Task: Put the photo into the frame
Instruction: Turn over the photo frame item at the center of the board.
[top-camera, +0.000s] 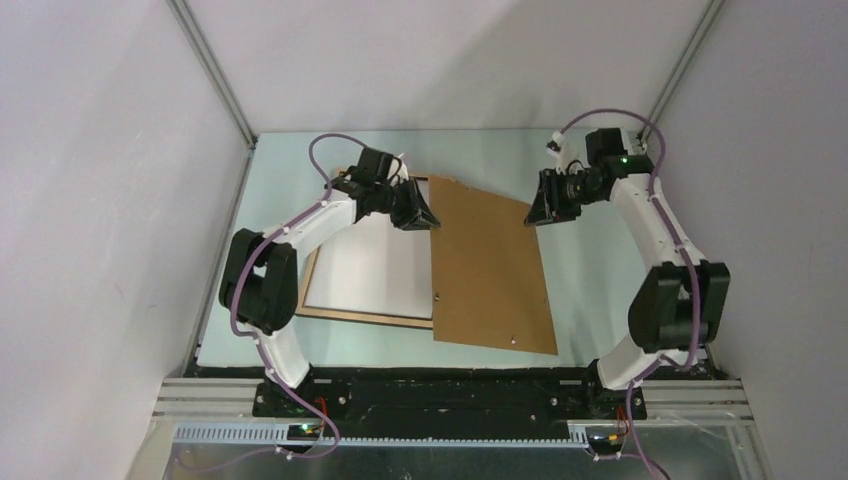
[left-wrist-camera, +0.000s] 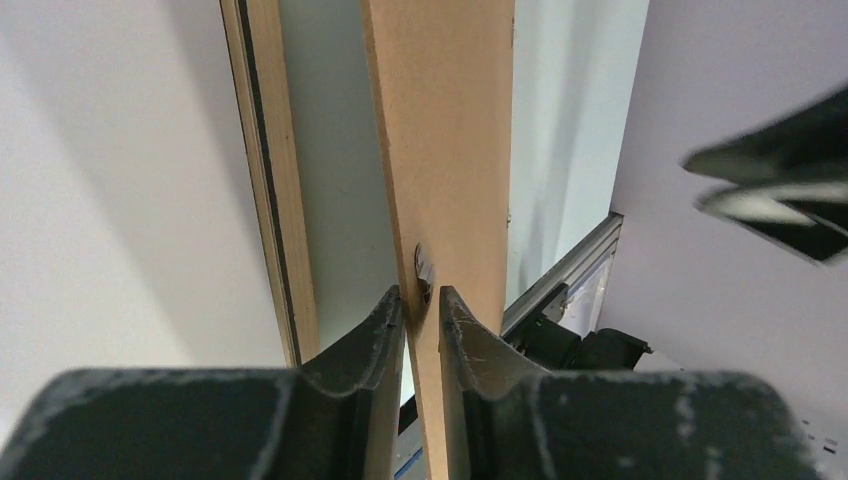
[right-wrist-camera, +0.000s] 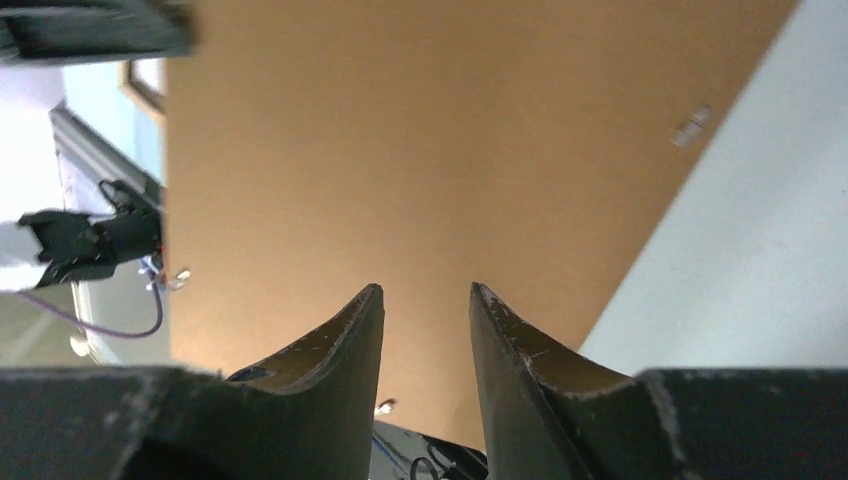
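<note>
The frame (top-camera: 360, 318) lies back up at the left, its light wood rim showing. Inside it rests the photo (top-camera: 368, 262), plain white back up. A brown backing board (top-camera: 492, 270) lies to the right, with its left edge over the frame's right side. My left gripper (top-camera: 422, 217) is shut on that left edge near the far corner; in the left wrist view the jaws (left-wrist-camera: 423, 300) pinch the thin board (left-wrist-camera: 450, 140) by a small metal tab. My right gripper (top-camera: 541, 210) hovers open over the board's far right corner (right-wrist-camera: 425, 292), holding nothing.
Grey walls close in the pale table (top-camera: 590, 270) on the left, back and right. The frame's wood rim (left-wrist-camera: 272, 180) and the photo's white back (left-wrist-camera: 110, 220) run along the left of the left wrist view. A black rail (top-camera: 450, 395) bears both arm bases.
</note>
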